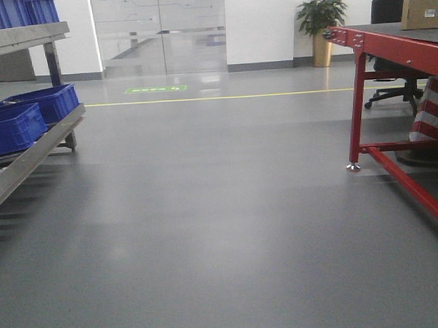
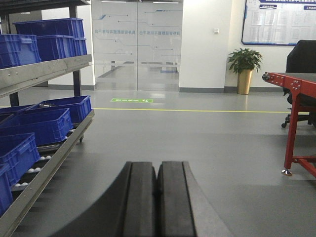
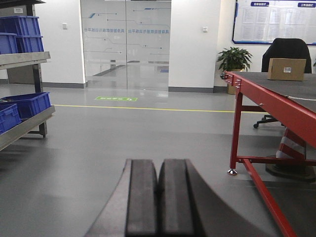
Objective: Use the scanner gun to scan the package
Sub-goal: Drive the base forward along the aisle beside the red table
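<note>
Both pincers are empty and closed. My left pincer (image 2: 158, 173) shows its two pads pressed together with no gap, and my right pincer (image 3: 158, 170) shows the same. Both hang over bare grey floor and point down the room towards the glass doors.

The package (image 3: 286, 69) sits on the red-framed tabletop (image 3: 276, 86), towards its far end and just in front of a black chair (image 3: 289, 49). It lies ahead of my right pincer and well off to its right, at a higher level and well apart from it. The labelled face is turned towards me, and the box's long axis runs across my view, roughly left to right. The front view agrees, with the package (image 1: 422, 13) in the upper right corner.

The left wrist view shows only the far left corner of the table and no package. On that side I see blue crates (image 2: 44, 123) on a roller rack.

I judge the right arm the nearer one. Any approach calls for closing in forward and rightward first.

The scanner gun appears in no view, so I cannot place it.
</note>
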`<state>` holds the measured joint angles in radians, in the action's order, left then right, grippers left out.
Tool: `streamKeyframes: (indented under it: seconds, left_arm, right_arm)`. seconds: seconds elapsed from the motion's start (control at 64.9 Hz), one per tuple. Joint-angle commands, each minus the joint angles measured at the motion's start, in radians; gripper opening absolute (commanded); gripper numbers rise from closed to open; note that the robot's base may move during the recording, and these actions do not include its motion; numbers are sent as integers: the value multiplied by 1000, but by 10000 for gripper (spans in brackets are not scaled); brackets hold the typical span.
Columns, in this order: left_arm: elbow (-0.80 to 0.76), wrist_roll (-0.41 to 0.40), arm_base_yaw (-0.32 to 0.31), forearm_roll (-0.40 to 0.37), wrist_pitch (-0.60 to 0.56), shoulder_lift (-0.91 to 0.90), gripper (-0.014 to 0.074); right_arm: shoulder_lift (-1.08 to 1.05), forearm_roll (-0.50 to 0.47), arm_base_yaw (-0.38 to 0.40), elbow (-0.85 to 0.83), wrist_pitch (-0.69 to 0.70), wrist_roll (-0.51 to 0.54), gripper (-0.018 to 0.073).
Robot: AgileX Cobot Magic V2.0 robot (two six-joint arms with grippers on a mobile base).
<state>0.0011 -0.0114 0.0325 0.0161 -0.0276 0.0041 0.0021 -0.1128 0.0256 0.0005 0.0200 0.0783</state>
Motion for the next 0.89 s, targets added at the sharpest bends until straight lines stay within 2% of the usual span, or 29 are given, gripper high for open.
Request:
streamKeyframes:
  seconds: [0.0, 0.879]
  left_arm:
    - [-1, 2, -7, -2, -15, -4, -111]
    - [-1, 2, -7, -2, -15, -4, -111]
  right_arm:
    - [-2, 6, 2, -1, 9, -1, -162]
    - [-2, 6, 2, -1, 9, -1, -162]
